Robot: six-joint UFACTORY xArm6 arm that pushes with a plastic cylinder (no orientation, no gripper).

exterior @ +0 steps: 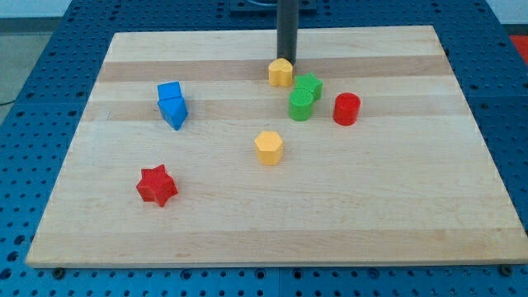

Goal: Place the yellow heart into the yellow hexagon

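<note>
Wooden tabletop [396, 206] carries scattered blocks. My tip [287, 63] touches the yellow heart [280, 73] from the view's top. Yellow hexagon [269, 148] sits well apart; my end effector shows.

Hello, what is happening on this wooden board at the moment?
A robot arm's dark rod is pushing small blocks. My tip stands just behind the yellow heart block, at the view's top. The yellow hexagon block lies apart, nearer the view's bottom, so the heart has not reached it yet.

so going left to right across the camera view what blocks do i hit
red star → blue blocks → yellow hexagon → yellow heart, my tip just behind it → green blocks → red cylinder
</note>
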